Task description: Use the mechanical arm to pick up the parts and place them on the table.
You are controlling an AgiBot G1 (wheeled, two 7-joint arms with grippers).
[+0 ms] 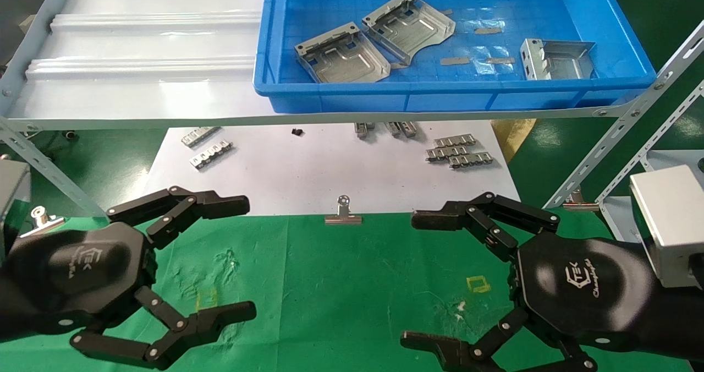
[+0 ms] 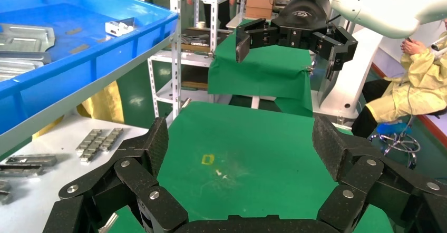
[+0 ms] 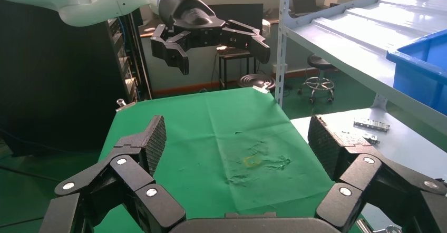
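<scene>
Blue bin (image 1: 341,94), ridged strips (image 1: 457,152), clip (image 1: 343,213)

You're facing a green floor (image 3: 337,93) with a round stool (image 3: 318,61) beside grey slotted shelving (image 2: 176,43); a seated person in yellow (image 2: 416,85) waits beyond.

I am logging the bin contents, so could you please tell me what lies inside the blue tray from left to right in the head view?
Left stamped plate → second stamped plate → small flat metal strip → folded metal bracket, all inside the blue tray.
</scene>
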